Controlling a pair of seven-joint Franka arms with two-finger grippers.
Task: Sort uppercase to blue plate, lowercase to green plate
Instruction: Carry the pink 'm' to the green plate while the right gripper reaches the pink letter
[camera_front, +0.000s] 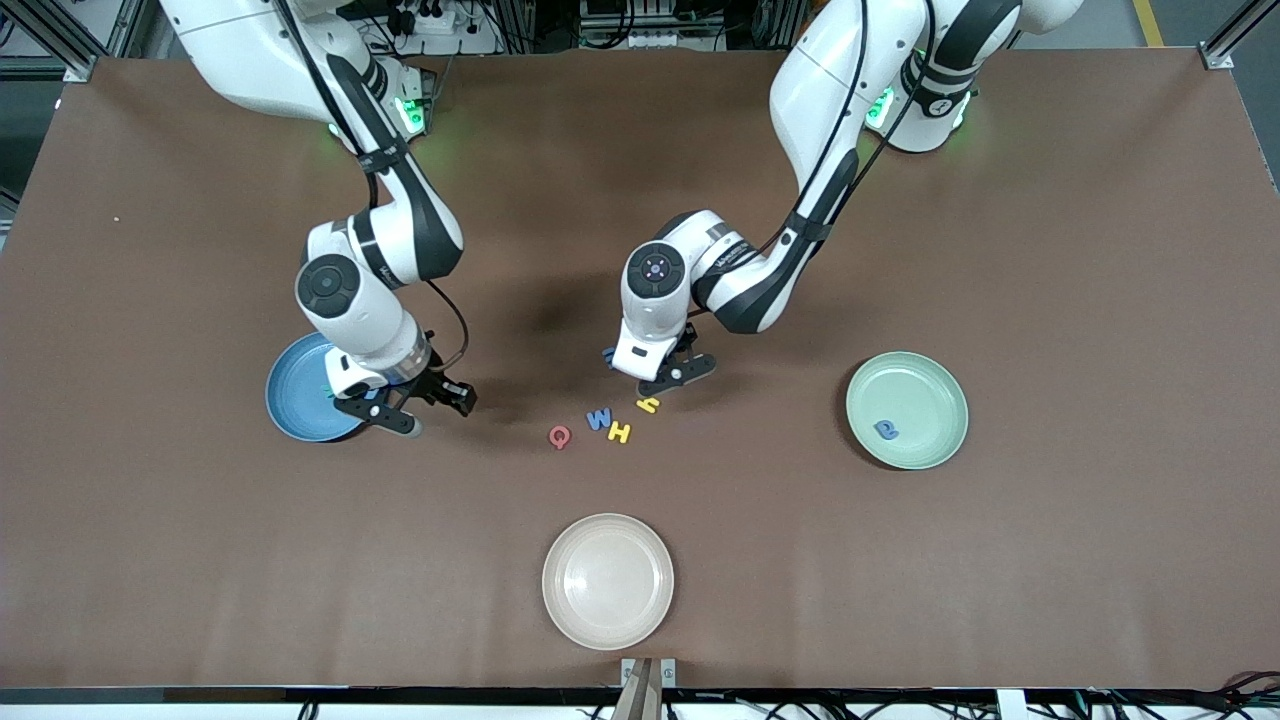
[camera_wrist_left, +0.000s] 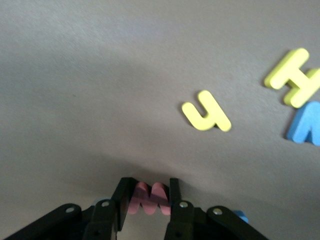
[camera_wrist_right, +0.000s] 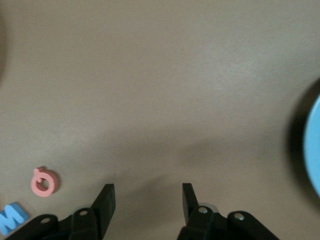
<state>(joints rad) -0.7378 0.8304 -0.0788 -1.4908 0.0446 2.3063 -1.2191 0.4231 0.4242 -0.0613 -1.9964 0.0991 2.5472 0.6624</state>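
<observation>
Near the middle of the worktop (camera_front: 900, 600), the left end effector (camera_wrist_left: 146, 200) is shown closed on the red lowercase letter (camera_wrist_left: 148, 198), which is pinched across its width between the two fingers while resting on the surface. The yellow h (camera_wrist_left: 206, 112) lies just beside it, with the yellow H (camera_front: 619, 432), blue W (camera_front: 598, 419) and red Q (camera_front: 559, 437) grouped slightly nearer the front camera. A blue letter (camera_front: 886, 429) is seen already in the green plate (camera_front: 940, 440), toward the left arm's end. The right end effector (camera_wrist_right: 148, 202) is held part open and empty, over the worktop at the edge of the blue plate (camera_front: 290, 400). The letters are judged to be light, soft foam: easily compressed, unlikely to slip, best taken across flat outer edges with gentle pressure.
</observation>
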